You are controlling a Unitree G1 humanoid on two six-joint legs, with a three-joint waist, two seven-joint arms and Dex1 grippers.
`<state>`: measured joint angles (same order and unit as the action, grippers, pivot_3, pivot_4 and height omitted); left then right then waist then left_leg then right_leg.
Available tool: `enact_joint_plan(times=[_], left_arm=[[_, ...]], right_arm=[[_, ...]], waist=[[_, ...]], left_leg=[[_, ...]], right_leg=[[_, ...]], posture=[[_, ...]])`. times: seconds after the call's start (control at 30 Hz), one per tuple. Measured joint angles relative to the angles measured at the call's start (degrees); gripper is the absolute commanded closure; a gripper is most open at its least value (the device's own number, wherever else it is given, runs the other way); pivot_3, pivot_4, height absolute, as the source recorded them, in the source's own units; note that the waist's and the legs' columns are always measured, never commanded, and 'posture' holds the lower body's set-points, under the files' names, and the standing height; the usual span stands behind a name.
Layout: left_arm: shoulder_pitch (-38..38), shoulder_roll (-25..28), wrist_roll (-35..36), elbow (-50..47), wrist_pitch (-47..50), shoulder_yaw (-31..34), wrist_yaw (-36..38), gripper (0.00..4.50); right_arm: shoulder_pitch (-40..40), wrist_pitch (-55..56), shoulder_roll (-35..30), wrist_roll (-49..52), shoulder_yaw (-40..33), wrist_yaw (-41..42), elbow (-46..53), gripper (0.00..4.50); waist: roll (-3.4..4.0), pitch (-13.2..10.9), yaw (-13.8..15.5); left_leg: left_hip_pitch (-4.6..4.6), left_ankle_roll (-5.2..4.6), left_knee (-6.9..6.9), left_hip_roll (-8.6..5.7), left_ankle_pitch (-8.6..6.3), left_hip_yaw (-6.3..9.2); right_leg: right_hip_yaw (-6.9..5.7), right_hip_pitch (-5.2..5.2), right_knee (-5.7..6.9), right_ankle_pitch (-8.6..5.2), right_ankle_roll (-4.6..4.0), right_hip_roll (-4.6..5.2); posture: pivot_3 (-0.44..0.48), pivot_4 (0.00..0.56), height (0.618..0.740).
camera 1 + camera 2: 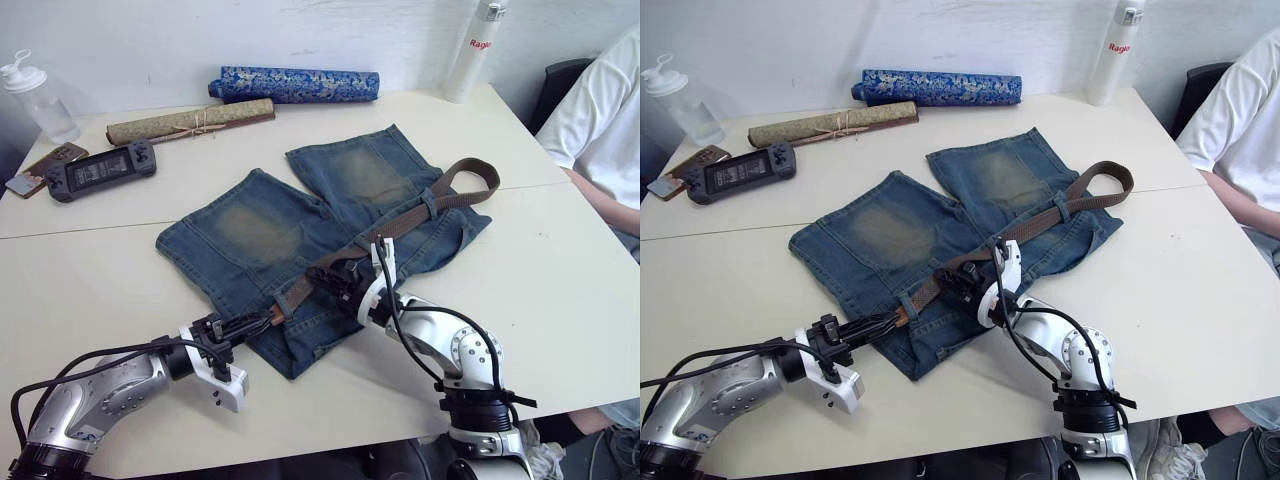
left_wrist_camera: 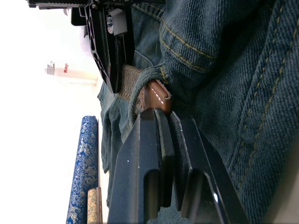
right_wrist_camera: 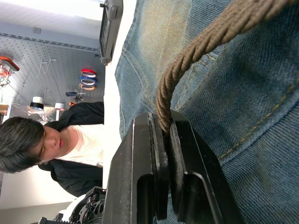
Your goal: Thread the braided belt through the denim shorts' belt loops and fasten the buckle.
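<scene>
Left pincer (image 1: 258, 322) low over surface (image 1: 560, 260), clenched on tan leather tip (image 2: 156, 95) poking from belt loop (image 2: 145, 81). Right pincer (image 1: 335, 280) reaches in from near edge, clamped on braided belt (image 1: 400, 222), rope-like weave. Denim shorts (image 1: 250, 235) flat mid-surface, faded patches. Belt lies along waistband, far end curling past shorts' edge; buckle not made out.

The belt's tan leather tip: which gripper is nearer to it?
Left. The left gripper is at the tan leather tip; the right gripper pinches the braided belt farther along.
</scene>
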<state>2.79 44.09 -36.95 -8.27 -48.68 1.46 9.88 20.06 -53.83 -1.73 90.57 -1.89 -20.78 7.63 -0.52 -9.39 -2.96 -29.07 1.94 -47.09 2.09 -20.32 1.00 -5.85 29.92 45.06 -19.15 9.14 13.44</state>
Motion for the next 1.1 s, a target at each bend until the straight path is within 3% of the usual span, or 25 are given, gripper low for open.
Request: enact_joint_plan(times=[0.07, 0.17, 0.4, 0.53, 0.63, 0.77, 0.87, 1.1], left_arm=[[0.00, -0.02, 0.00, -0.08, 0.21, 0.00, 0.03, 4.37], [-0.07, -0.14, -0.02, -0.21, 0.74, -0.05, 0.03, 4.50], [-0.10, -0.23, -0.03, -0.41, 1.23, -0.17, -0.04, 4.50], [1.55, -0.18, 0.92, -1.27, 1.98, 0.42, 0.21, 4.50], [6.31, 1.93, 3.43, -2.24, 1.47, 3.51, 0.37, 4.50], [10.90, 3.97, 6.13, -2.15, -0.56, 7.14, 0.52, 4.50], [13.16, 5.36, 6.90, -0.93, -3.93, 8.88, 0.18, 4.50], [20.87, 16.38, 4.08, 22.06, -22.83, 19.32, -5.72, 4.50]], right_arm=[[0.00, 0.00, 0.06, 0.02, -0.08, -0.12, 0.00, 4.50], [-0.38, -0.07, 0.10, 0.11, -0.02, -0.95, -0.03, 3.40], [-2.09, 0.02, -0.43, 3.71, -0.10, -2.21, 2.09, 0.05], [-4.87, 0.07, -4.44, 7.74, -0.76, -3.99, 5.76, 0.01], [-7.50, -0.22, -13.16, 9.24, -2.67, -2.91, 10.27, 0.01], [-7.45, -0.80, -22.67, 2.09, -3.29, 2.31, 14.12, 0.01], [-7.02, -0.99, -24.59, -3.20, -1.78, 5.76, 15.22, 0.01], [-4.35, 1.98, -29.61, -22.25, 2.90, 16.99, 16.31, 0.01]], waist=[[0.00, 0.00, 0.01], [0.01, -0.01, 0.12], [0.11, -0.07, 0.57], [0.13, -0.08, 1.19], [0.12, -0.10, 1.43], [0.11, -0.10, 1.59], [0.08, -0.11, 1.61], [-0.05, -0.08, 1.63]], left_leg=[[0.00, 0.00, 0.00, 0.00, 0.00, 0.00], [-0.01, 0.00, 0.00, 0.00, 0.00, 0.01], [-0.04, 0.00, -0.01, 0.00, 0.00, 0.01], [-0.07, 0.02, -0.03, 0.00, -0.01, -0.01], [-0.08, 0.09, -0.09, 0.00, -0.05, -0.02], [-0.05, 0.09, -0.08, 0.01, -0.05, 0.00], [-0.06, 0.09, -0.09, 0.01, -0.05, 0.00], [-0.07, 0.11, -0.09, 0.00, -0.06, -0.02]], right_leg=[[0.00, 0.00, 0.01, 0.00, 0.00, 0.00], [0.00, 0.01, 0.01, 0.00, 0.00, 0.00], [0.00, 0.04, 0.01, 0.00, 0.00, 0.00], [0.01, 0.03, -0.03, 0.00, 0.01, 0.01], [0.01, 0.02, -0.22, 0.00, 0.01, 0.03], [-0.02, 0.00, -0.25, -0.01, 0.02, 0.04], [-0.02, 0.00, -0.24, -0.02, 0.02, 0.05], [-0.06, -0.01, -0.29, -0.03, 0.04, 0.08]], posture=[[0.000, 0.150, 0.645], [0.000, 0.150, 0.645], [0.000, 0.150, 0.645], [0.000, 0.150, 0.645], [0.000, 0.150, 0.645], [0.000, 0.150, 0.645], [0.000, 0.150, 0.645], [0.000, 0.150, 0.645]])
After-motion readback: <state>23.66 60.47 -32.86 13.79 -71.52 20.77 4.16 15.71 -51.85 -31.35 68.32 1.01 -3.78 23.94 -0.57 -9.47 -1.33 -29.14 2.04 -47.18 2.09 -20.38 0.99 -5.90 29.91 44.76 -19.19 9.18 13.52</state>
